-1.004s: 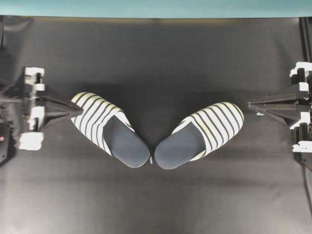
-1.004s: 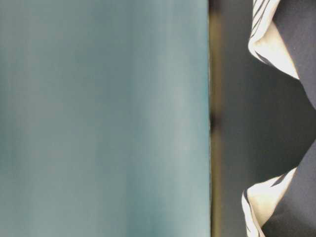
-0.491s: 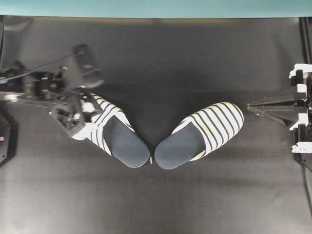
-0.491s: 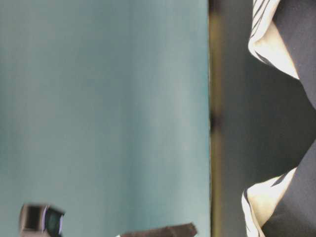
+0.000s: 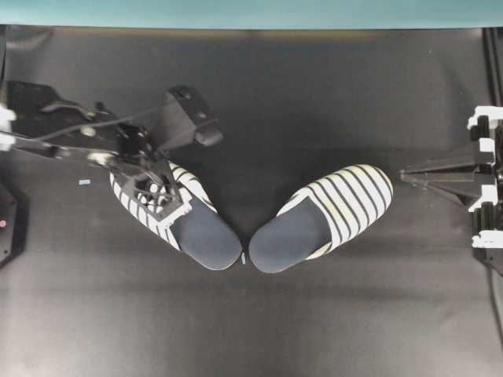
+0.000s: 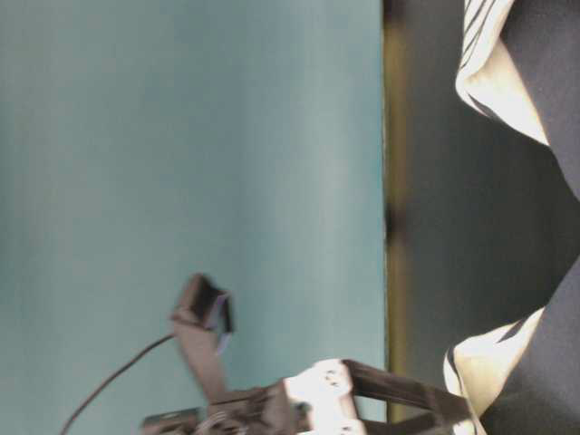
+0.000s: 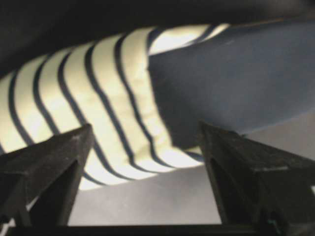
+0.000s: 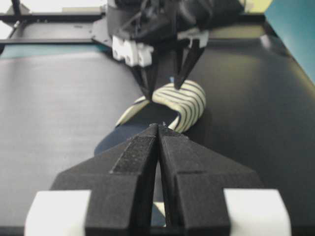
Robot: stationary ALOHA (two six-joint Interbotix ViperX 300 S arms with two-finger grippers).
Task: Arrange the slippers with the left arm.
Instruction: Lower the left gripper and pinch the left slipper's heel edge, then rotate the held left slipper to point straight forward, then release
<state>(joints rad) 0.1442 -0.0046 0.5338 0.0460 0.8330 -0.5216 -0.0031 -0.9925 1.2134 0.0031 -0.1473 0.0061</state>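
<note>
Two striped slippers lie on the black mat with heels nearly touching and toes spread apart. The left slipper (image 5: 203, 236) points up-left, the right slipper (image 5: 334, 214) up-right. My left gripper (image 5: 161, 196) hangs over the left slipper's striped toe cover and hides part of it. In the left wrist view the gripper (image 7: 145, 127) stands open, nothing between its fingers, with the toe cover (image 7: 98, 93) and the navy insole (image 7: 226, 78) just beyond the tips. My right gripper (image 8: 158, 127) is shut and empty, parked off the right slipper's toe (image 5: 405, 174).
A teal wall (image 5: 251, 12) runs along the mat's far edge. A small pale scrap (image 5: 84, 182) lies left of the left slipper, and another scrap (image 5: 244, 258) lies between the heels. In the table-level view both slippers show at the right edge, the left one (image 6: 485, 367) lower.
The left arm swung out from its rest at the left edge to above the left slipper's toe, and its jaws went from shut to open. Slippers and right arm stayed put.
</note>
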